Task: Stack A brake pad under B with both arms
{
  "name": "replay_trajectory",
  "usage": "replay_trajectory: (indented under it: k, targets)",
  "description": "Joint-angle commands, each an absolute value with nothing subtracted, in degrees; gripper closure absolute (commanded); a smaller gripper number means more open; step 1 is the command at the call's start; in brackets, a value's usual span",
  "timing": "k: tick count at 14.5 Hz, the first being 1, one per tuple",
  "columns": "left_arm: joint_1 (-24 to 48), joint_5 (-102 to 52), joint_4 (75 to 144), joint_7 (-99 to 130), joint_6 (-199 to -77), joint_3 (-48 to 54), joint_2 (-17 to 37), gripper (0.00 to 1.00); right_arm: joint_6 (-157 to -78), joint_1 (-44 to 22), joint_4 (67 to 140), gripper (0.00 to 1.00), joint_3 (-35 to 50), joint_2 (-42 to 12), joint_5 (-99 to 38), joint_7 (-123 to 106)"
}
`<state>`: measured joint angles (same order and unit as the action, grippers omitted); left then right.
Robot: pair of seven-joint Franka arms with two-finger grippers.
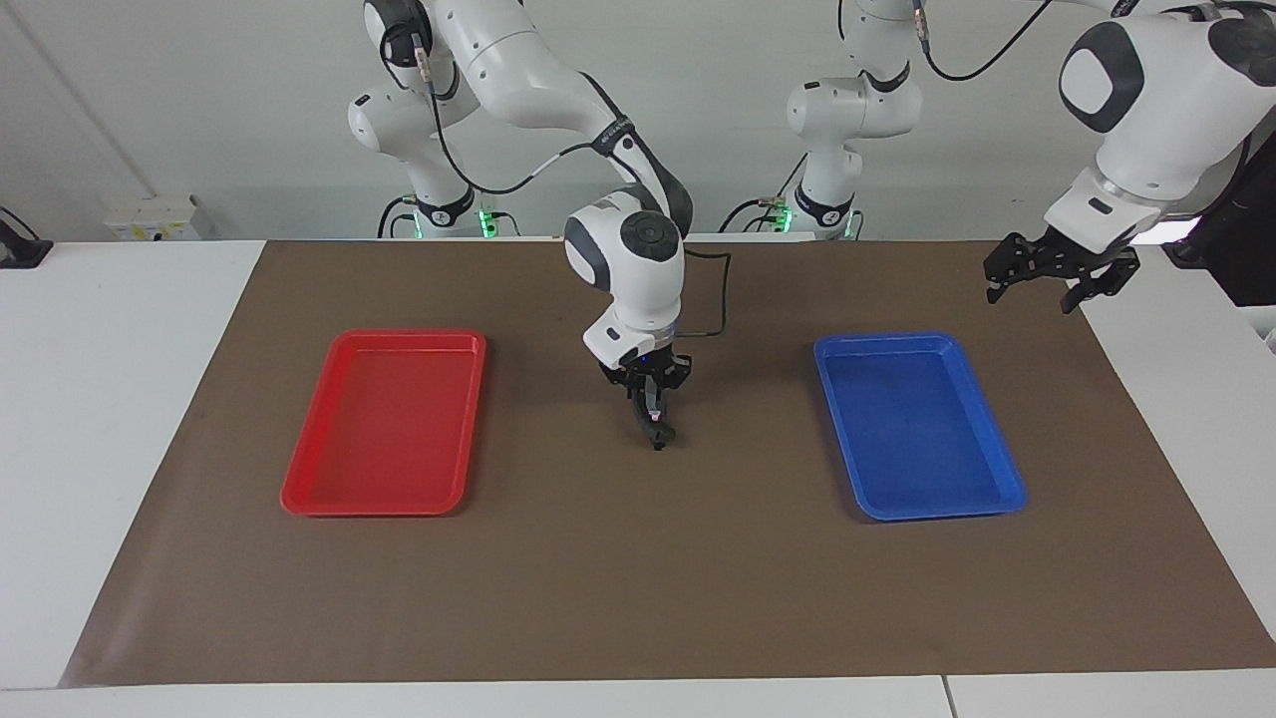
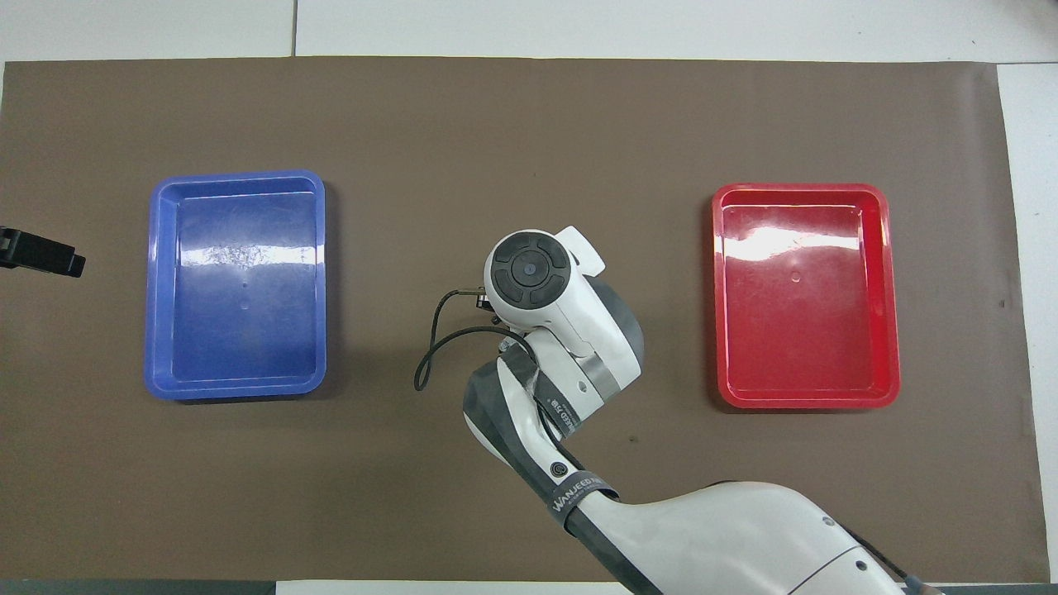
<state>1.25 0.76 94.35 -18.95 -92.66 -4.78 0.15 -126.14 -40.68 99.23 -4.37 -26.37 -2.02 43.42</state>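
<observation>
My right gripper (image 1: 653,417) is shut on B (image 1: 662,433), a dark piece hanging from its fingertips, low over the middle of the brown mat (image 1: 638,598). The A brake pad (image 1: 657,446) lies on the mat right under it. Gripper and B cover most of the pad, so only its dark end farther from the robots shows. I cannot tell whether B touches the pad. In the overhead view the right arm's wrist (image 2: 529,273) hides both pieces. My left gripper (image 1: 1057,274) hangs open and holds nothing, high over the mat's edge at the left arm's end, and it is still moving.
A red tray (image 1: 409,336) sits on the mat toward the right arm's end, a blue tray (image 1: 882,340) toward the left arm's end. In the overhead view the blue tray (image 2: 235,175), the red tray (image 2: 798,188) and the left gripper's fingertip (image 2: 50,256) show.
</observation>
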Motion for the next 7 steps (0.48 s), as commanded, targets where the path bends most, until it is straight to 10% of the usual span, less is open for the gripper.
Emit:
replay_trajectory:
  k: [1,7]
  targets:
    - [-0.4,1.8,92.7,-20.0,-90.0,-4.0,0.3,0.0,-128.1,-40.7,100.1,1.0,-4.7,-25.8,-1.1,44.3]
    - [-0.4,1.8,93.5,-19.8,-90.1,-3.9,-1.1,0.0,-130.7,-40.8,102.0,1.0,-4.7,-26.1,1.2,43.0]
